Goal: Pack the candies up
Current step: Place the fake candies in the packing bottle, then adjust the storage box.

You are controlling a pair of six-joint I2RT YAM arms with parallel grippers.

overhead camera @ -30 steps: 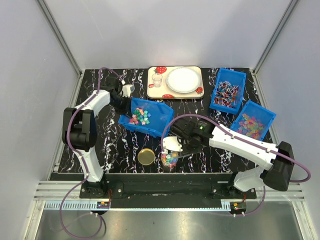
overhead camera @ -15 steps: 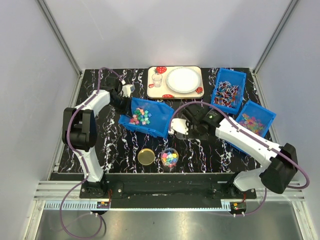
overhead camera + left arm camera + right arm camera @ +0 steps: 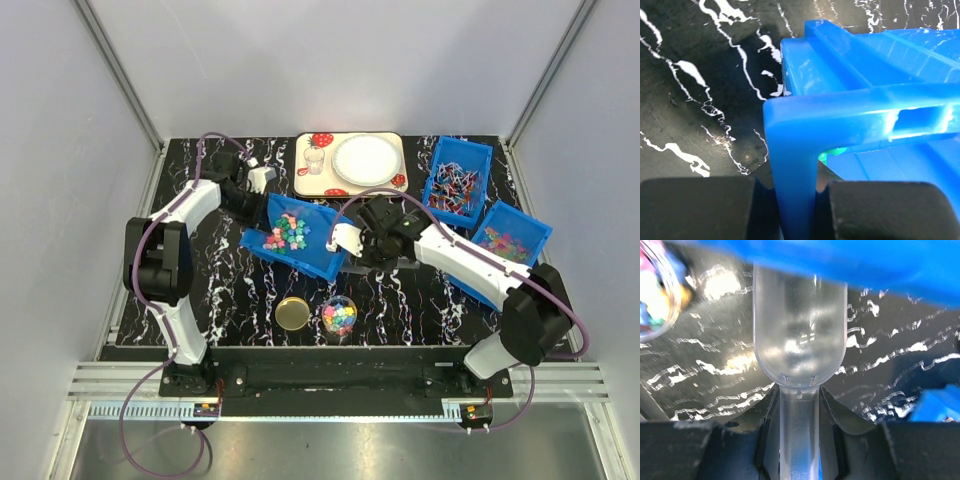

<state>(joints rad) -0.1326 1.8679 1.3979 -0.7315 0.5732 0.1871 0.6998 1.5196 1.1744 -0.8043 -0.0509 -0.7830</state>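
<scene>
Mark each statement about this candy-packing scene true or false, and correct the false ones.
1. The left end effector grips a wall of the blue bin that holds the candies. True.
2. The right end effector holds the gold lid. False: it is closed on the handle of a clear scoop; the lid lies on the table.
3. The scoop's bowl is empty. True.
4. The jar is closed. False: it stands open with candies inside, and the lid lies beside it.
5. The white plate lies on the tray. True.
</scene>
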